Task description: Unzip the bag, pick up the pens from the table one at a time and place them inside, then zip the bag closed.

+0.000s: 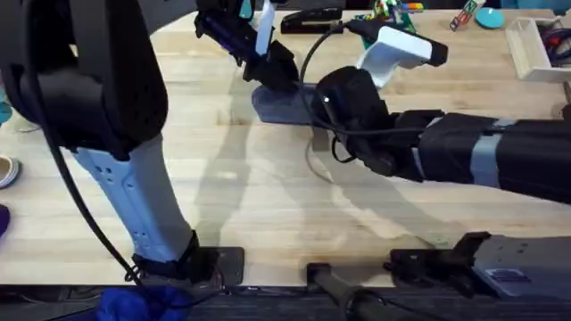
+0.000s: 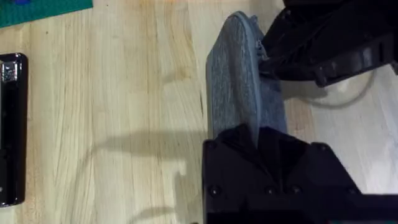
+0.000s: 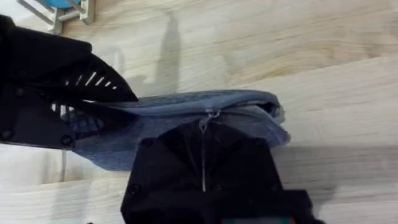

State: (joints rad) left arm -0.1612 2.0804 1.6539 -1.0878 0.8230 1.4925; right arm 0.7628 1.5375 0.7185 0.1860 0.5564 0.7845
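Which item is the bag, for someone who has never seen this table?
On the pale wooden table, look toward the far middle, where both grippers meet. The bag is held up there: a soft blue-grey fabric pouch with a zipper along its length, unlike the hard black stapler at the far edge.

bag (image 1: 284, 105) | blue-grey fabric pouch | held up by both grippers far-centre | zip end gaping, pull visible

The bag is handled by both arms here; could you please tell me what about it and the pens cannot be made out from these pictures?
- Overhead: most of the bag is covered by both arms.
- Left wrist: the left gripper covers the bag's near end, so its grasp is unclear.
- Right wrist: the right gripper sits at the zipper pull; how far the zipper is closed under the other arm is hidden.
- Pens: whether they lie inside cannot be told.
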